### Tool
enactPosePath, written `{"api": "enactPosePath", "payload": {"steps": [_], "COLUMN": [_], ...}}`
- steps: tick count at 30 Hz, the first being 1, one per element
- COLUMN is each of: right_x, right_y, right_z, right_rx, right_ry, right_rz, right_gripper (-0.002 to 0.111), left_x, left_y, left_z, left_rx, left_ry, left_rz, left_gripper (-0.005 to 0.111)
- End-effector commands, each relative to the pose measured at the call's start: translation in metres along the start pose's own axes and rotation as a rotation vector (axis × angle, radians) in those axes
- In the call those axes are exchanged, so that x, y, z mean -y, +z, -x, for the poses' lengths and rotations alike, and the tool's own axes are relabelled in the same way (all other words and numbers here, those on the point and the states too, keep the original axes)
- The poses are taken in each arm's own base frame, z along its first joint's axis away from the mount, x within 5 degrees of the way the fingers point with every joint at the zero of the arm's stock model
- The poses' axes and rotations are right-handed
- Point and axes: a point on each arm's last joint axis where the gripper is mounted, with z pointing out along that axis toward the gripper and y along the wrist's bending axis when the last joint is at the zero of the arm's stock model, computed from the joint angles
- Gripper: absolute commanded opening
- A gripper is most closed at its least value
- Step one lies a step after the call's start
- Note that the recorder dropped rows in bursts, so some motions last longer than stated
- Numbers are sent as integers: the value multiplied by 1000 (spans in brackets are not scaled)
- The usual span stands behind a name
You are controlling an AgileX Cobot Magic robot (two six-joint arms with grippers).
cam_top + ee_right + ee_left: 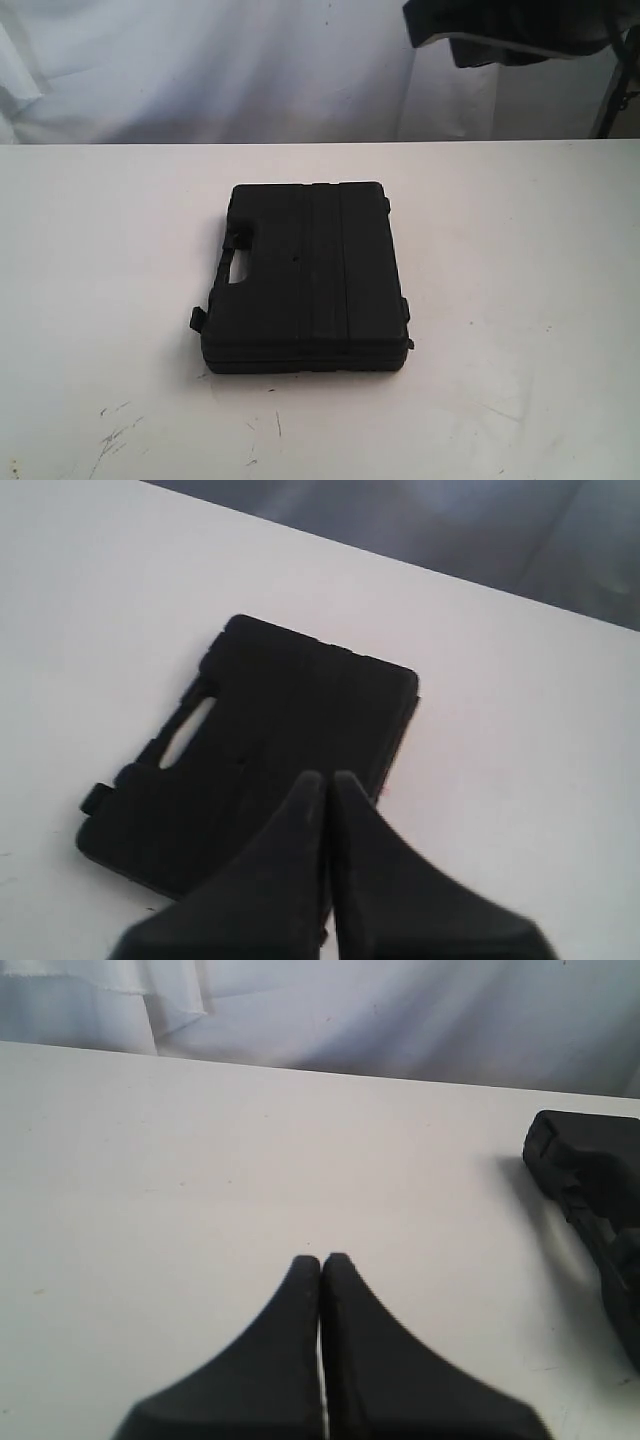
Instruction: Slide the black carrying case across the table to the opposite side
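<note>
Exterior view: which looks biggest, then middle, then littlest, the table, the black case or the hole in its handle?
Largest to smallest, as they look in the exterior view:
1. table, which fills most of the picture
2. case, lying flat on it
3. handle hole, a small slot along the case's left edge

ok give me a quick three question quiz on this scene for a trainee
1. True or false: the black moulded plastic carrying case lies flat on the plain white flat table.
2. Pick one: the left gripper is A) open, B) shut on nothing, C) shut on the case.
3. Fill in: in the exterior view, the case's handle slot is on the ___ side of the case.

Key: 1 true; 2 B; 3 left.
</note>
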Motion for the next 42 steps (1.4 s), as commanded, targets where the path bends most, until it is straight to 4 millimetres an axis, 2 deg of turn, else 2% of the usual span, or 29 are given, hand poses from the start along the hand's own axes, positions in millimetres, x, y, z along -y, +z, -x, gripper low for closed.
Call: {"api": "enactPosePath", "payload": {"steps": [1, 5, 10, 14, 22, 33, 42], "right_x": [15, 25, 47, 64, 84, 81, 75], "right_y": [-21, -35, -36, -40, -58, -79, -80], "right_z": [-9, -19, -43, -72, -132, -197, -225], "right_rx": [-32, 52, 140, 208, 340, 568, 621], "right_ry": [26, 22, 79, 135, 208, 252, 307], "right_rz": [-128, -165, -195, -231, -320, -399, -406], "right_gripper": [0, 0, 0, 0, 0, 0, 0], "left_x": [0, 0, 0, 0, 0, 0, 0], "left_y": [0, 0, 0, 0, 0, 0, 0], "left_z": [0, 0, 0, 0, 0, 0, 0], "left_rx": [12, 12, 12, 12, 12, 12, 12], "left_ry": [1, 1, 1, 1, 1, 1, 1], "left_rz": [2, 2, 2, 2, 2, 2, 2], "left_gripper": [0, 0, 0, 0, 0, 0, 0]}}
